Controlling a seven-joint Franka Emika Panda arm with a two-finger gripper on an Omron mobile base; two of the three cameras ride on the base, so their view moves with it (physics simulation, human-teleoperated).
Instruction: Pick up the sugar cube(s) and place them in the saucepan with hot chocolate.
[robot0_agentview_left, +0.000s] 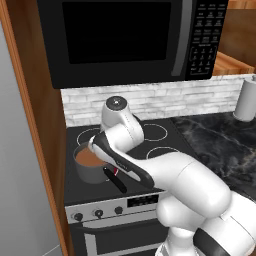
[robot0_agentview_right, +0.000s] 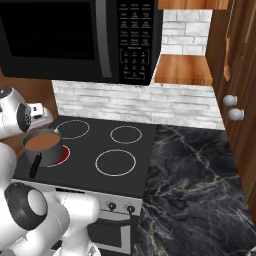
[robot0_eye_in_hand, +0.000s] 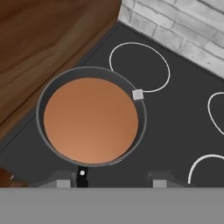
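Small round dark grey metal saucepan (robot0_eye_in_hand: 90, 115), upright, full of brown liquid, straight black handle; tiny white sugar cube (robot0_eye_in_hand: 138, 94) touching its rim.

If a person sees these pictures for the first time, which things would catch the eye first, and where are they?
The saucepan full of brown hot chocolate stands on the front left burner of the black stove, beside the wooden wall. A small white sugar cube sits at the pan's rim, on the side toward the brick wall. Above the stove hangs a large black microwave.
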